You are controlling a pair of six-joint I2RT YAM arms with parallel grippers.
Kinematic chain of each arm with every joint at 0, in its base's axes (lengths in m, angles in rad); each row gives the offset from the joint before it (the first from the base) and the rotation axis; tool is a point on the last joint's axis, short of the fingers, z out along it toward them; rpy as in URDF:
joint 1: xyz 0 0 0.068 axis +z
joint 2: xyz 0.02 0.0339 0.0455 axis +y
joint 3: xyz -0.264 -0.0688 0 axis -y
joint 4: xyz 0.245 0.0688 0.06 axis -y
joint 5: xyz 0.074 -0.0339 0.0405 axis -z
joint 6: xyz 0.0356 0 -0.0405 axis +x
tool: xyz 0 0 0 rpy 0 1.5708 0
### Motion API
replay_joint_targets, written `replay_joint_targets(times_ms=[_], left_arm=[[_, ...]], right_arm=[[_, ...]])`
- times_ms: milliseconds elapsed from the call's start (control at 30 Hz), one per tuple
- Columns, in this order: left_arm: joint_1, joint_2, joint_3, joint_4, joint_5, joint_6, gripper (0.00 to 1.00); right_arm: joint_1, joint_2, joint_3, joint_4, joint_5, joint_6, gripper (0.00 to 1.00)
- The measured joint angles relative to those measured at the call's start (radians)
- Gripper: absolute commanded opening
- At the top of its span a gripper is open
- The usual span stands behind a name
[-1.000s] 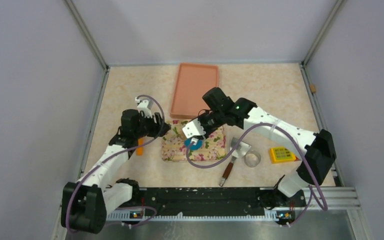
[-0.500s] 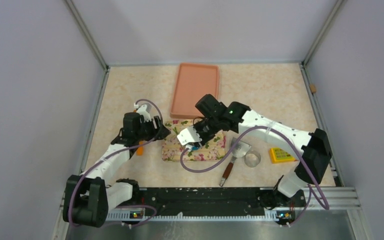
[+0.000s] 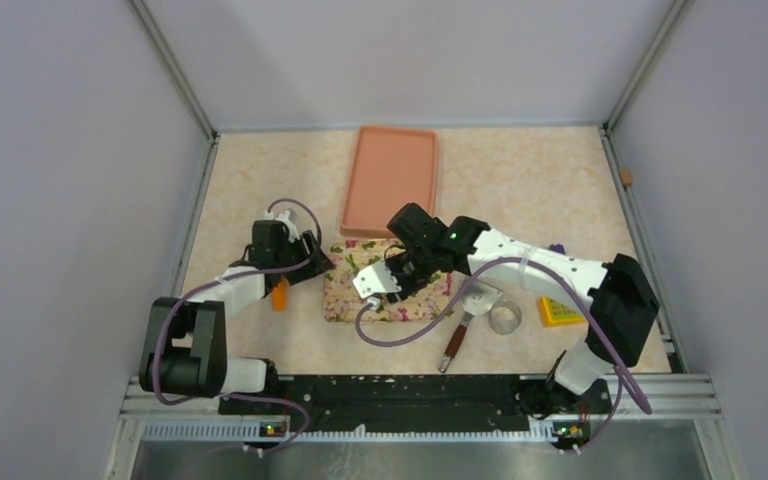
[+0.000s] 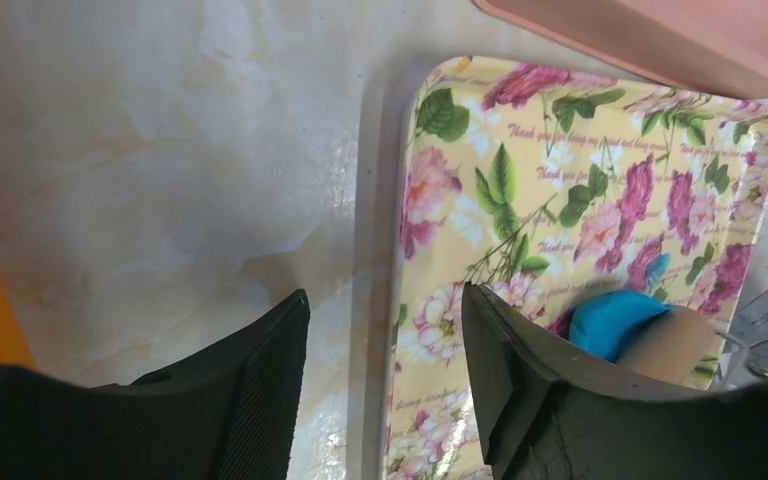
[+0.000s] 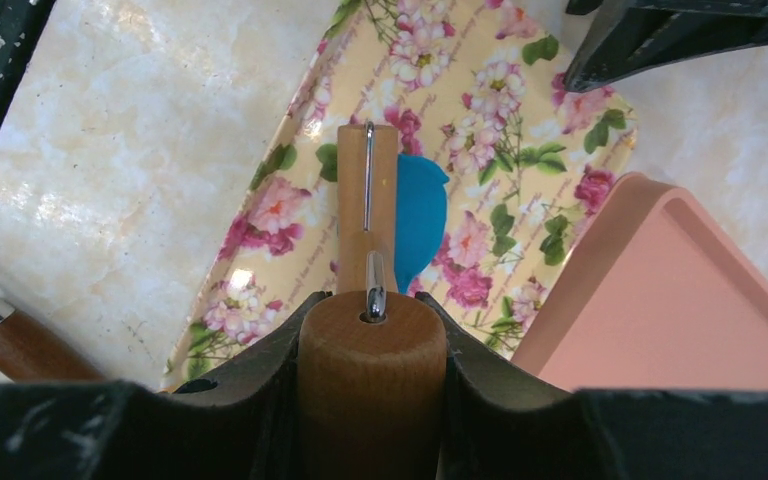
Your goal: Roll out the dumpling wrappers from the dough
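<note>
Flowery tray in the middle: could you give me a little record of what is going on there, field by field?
Surface: flowery tray, just in front of a pink tray
Dough: dough, a blue piece lying on the flowery tray
Tool: wooden roller, its head at the dough and covering part of it
Right gripper: shut on the wooden roller's handle
Left gripper: open, nothing between its fingers, at the flowery tray's left edge
</note>
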Motion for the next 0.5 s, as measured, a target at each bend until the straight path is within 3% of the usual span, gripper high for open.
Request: replay_joint_targets(times_ms=[500], left_arm=[[0.000,0.061,0.042,0.013,0.020,-0.027,0.59]], right_arm=[[-0.052,0.184,0.069,0.171,0.049,-0.009,0.00]])
